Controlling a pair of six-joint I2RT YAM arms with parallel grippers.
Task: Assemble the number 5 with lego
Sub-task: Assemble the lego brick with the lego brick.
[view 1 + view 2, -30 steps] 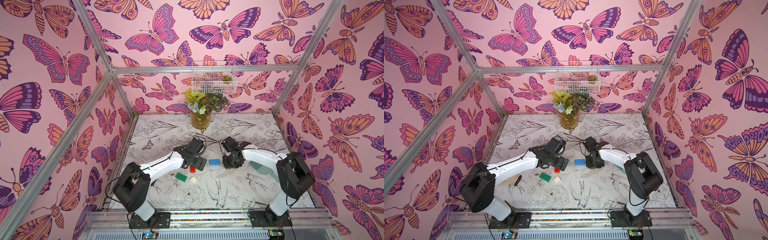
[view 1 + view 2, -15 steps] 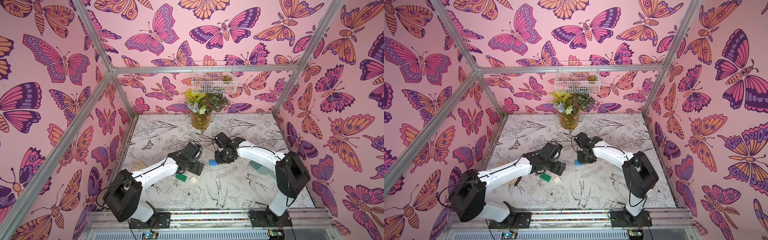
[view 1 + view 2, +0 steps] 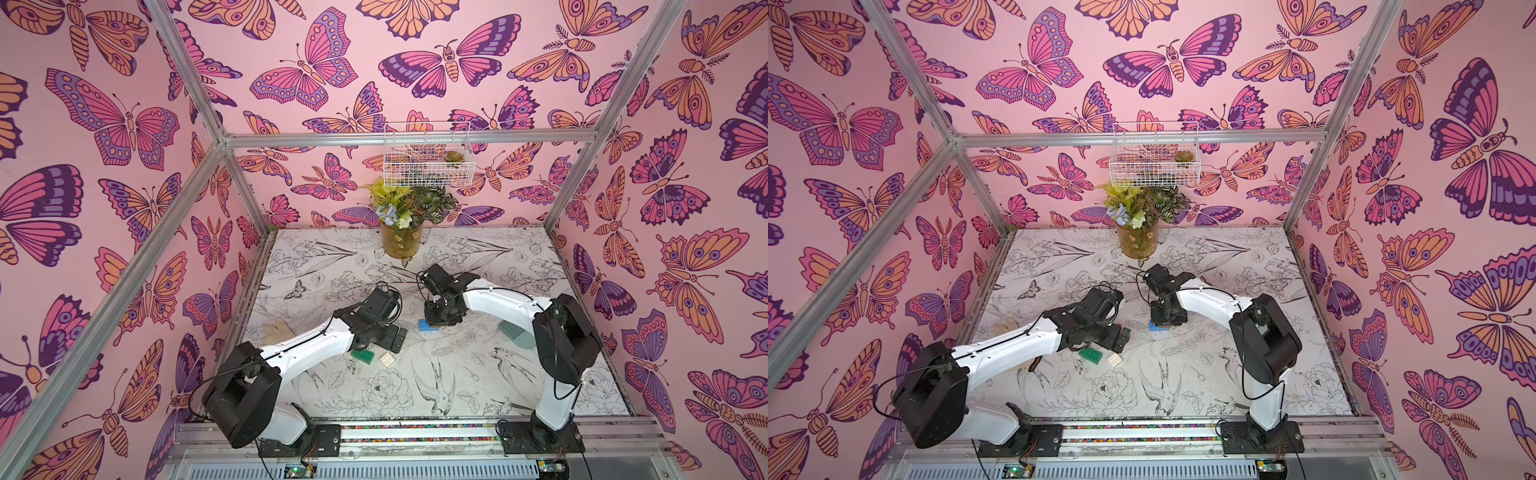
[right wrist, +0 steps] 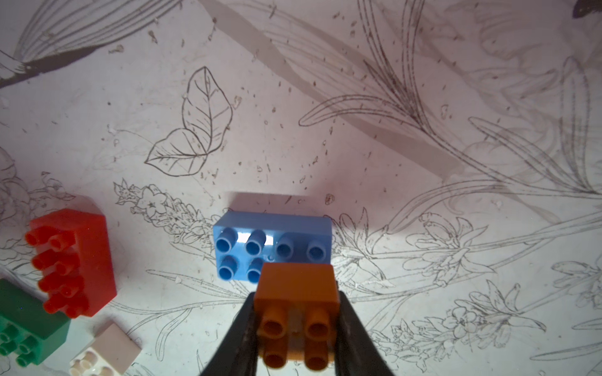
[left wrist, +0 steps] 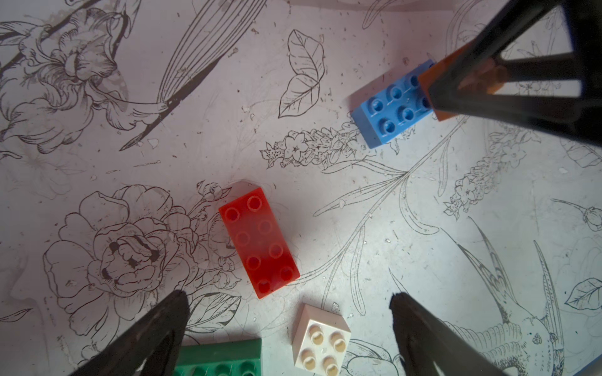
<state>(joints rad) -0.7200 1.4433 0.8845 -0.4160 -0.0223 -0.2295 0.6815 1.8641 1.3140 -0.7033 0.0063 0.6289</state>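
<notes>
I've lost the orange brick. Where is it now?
Right wrist view: the orange square brick is clamped in the right gripper, over one end of the blue brick; whether it is seated there cannot be told.

In the right wrist view the orange brick (image 4: 294,286) hides a corner of the blue brick (image 4: 270,224); the frame edge cuts off the green brick (image 4: 35,322) and white brick (image 4: 110,341). In both top views the right gripper (image 3: 439,321) covers nearly all of the orange brick.
</notes>
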